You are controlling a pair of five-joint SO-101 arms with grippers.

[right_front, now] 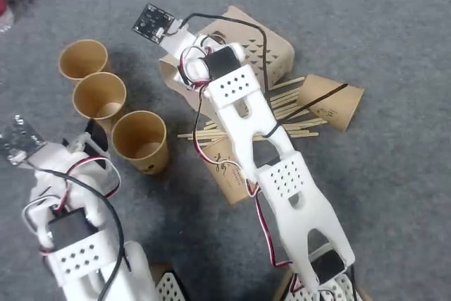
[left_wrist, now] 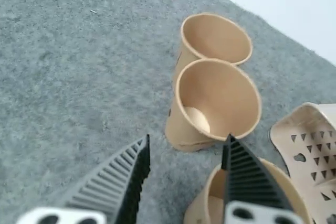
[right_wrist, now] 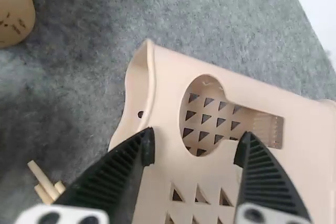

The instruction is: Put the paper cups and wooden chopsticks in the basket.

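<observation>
Paper cups (right_front: 99, 95) stand three in a row on the grey desk (right_front: 394, 195). A fourth cup (right_front: 330, 101) lies on its side beside the scattered wooden chopsticks (right_front: 296, 126). The basket (right_front: 271, 51) lies tipped next to them. The right end effector (right_wrist: 197, 135) hangs released over the basket, and the left end effector (left_wrist: 188, 141) is released near the row's end.

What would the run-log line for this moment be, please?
left tool open by three upright cups | right tool open over basket | fourth cup on its side | chopsticks loose on carpet
</observation>
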